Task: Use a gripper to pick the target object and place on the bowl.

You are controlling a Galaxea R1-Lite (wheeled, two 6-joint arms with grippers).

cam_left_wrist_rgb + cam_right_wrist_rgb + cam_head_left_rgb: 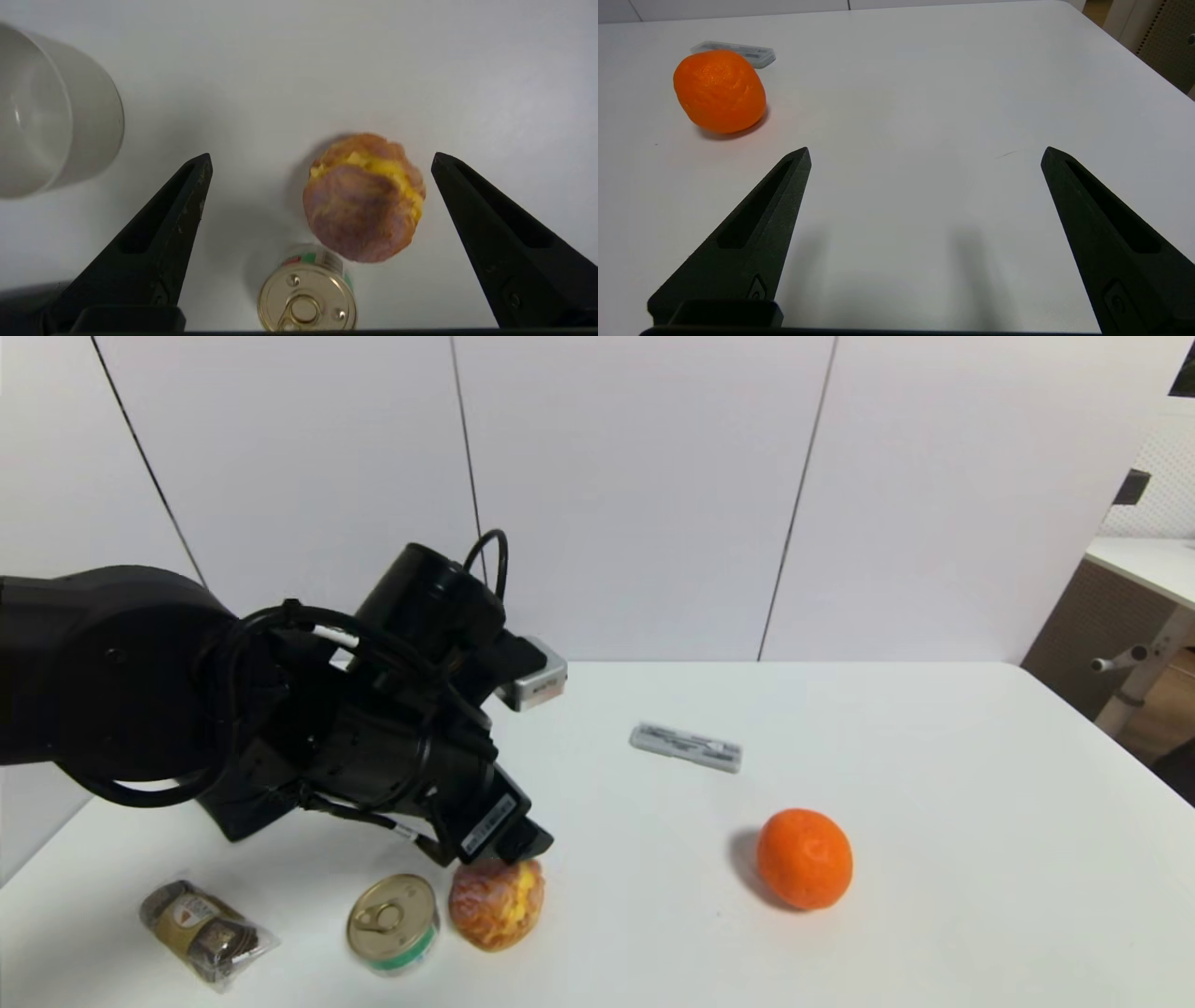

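- I have the left gripper [321, 156] hanging over the bread bun [363, 198] with its fingers spread wide and nothing between them yet; the bun sits on the white table [934, 756] near its front edge, closer to one fingertip than the other.
- In my judgement the step in hand is the descent onto the bun, so I would first shift sideways until it lies midway between the fingers.
- The tin can [307, 298] stands touching or just beside the bun. I would keep the closing line clear of it, so that a finger does not land on the gold lid or nudge the can.
- The bun looks soft, so I would close gently and stop as the crust gives.
- The bowl [51, 112] stands near on the table, seen only in the left wrist view; I judge the carry to be short.
- The right gripper [924, 154] is parked low over bare table, fingers apart, with the orange [719, 91] well off to one side.
- Writing: a white barcode label [487, 825] on the left gripper, print too small to read; the can's green-and-red band, the flat grey packet [686, 748] and the brown wrapped packet [205, 929] are also illegible.
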